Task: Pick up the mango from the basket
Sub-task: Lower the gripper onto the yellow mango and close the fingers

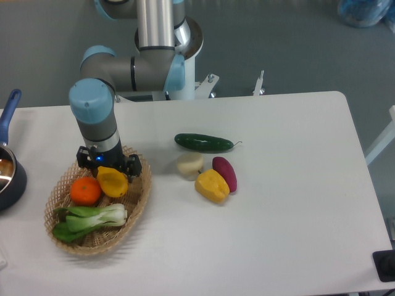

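Mango [112,181] sits in the basket [141,198], touching the orange [85,191], bok choy [89,221] just below. Gripper [110,168] is right over it, but whether it's clamped I cannot tell. Risk: smooth skin slipping out, or fingers nudging the orange.

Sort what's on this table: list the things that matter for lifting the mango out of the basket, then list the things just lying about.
Part of the job:
mango
basket
gripper, down over the mango

Just lying about:
orange and bok choy, both in the basket
cucumber
pale round vegetable
purple sweet potato
yellow pepper
pot at the table's edge
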{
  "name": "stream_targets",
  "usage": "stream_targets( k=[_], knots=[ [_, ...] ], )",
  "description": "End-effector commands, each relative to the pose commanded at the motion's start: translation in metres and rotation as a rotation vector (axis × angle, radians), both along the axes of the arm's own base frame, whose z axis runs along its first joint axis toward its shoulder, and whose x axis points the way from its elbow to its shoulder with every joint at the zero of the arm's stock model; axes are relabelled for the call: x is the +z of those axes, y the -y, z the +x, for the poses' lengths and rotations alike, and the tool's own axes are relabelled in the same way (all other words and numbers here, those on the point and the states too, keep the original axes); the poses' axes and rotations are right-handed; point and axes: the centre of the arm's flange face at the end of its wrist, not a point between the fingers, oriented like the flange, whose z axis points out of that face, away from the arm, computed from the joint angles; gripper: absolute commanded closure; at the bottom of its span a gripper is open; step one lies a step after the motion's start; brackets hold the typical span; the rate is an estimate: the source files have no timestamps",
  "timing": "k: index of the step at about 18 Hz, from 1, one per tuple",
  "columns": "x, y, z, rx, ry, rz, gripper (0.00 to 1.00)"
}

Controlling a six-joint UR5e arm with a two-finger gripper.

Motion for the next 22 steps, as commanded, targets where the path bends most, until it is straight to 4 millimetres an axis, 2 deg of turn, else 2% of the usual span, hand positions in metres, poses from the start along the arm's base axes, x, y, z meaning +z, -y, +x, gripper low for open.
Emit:
stream_targets(
  k=[5, 15, 17, 22],
  knots=[
    [-0.015, -0.004, -0.003, 0.0, 0.007, -0.024, 0.0],
    [-0.019, -0.006, -0.004, -0.002, -0.014, -0.04, 0.01],
    [-0.013, -0.006, -0.003, -0.004, -0.016, -0.029, 0.15],
    [-0.014, -0.005, -0.003, -0.003, -0.01, -0.029, 0.53]
  ],
)
